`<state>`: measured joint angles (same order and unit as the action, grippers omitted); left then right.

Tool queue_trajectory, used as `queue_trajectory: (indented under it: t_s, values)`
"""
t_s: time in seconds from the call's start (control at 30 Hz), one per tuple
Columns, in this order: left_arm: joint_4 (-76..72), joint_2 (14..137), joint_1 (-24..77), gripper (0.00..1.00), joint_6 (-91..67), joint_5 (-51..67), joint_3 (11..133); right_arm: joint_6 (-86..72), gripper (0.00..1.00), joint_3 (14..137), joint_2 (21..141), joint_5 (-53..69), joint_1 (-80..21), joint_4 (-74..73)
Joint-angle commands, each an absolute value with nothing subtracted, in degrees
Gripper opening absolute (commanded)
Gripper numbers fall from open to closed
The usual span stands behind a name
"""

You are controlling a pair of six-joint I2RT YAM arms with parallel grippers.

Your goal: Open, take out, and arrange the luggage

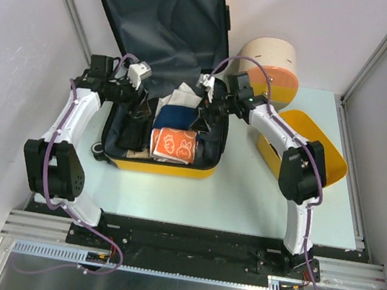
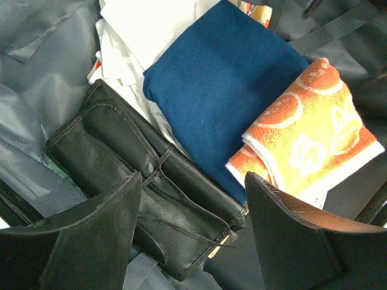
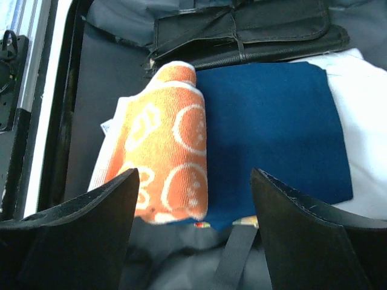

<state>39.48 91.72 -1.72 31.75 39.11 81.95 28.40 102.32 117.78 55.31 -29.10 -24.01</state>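
Near the table's middle the luggage (image 1: pixel 168 169) lies open, stiff-shelled, its lid raised at the far side, which only the overhead view shows. The left gripper (image 2: pixel 193 181) and right gripper (image 3: pixel 195 175) hover inside, jaws apart and empty. The orange towel (image 3: pixel 172 151) and blue cloth (image 2: pixel 224 103) look soft and light; pinching a folded edge seems best. The left wrist view best shows the black pouch (image 2: pixel 115 151) and its cord.

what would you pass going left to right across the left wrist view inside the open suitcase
black leather roll-up pouch with a thin tie cord → folded navy blue cloth → orange terry towel with white pattern
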Motion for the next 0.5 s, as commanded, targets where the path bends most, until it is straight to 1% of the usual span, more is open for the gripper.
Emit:
queue_trajectory:
  t_s: [0.0, 0.23, 0.4, 0.43, 0.47]
  values:
    - [38.1, 89.8, -1.3, 0.74, 30.1, 39.2, 81.5, 22.4, 0.79, 107.3, 122.5, 55.0, -32.1, -21.1]
    - [37.9, 88.6, -1.1, 0.73, 30.1, 39.1, 79.9, 24.4, 0.78, 109.7, 127.4, 56.3, -33.6, -25.0]
    - [37.6, 87.5, -1.2, 0.73, 30.8, 38.9, 78.5, 28.8, 0.71, 110.1, 126.9, 58.5, -34.3, -30.5]
    - [37.5, 87.4, -1.2, 0.73, 30.9, 38.8, 78.3, 30.6, 0.68, 110.0, 126.6, 58.6, -34.7, -32.1]
    - [37.6, 87.4, -1.2, 0.73, 31.1, 38.9, 78.2, 32.1, 0.63, 109.8, 126.2, 58.5, -35.1, -33.1]
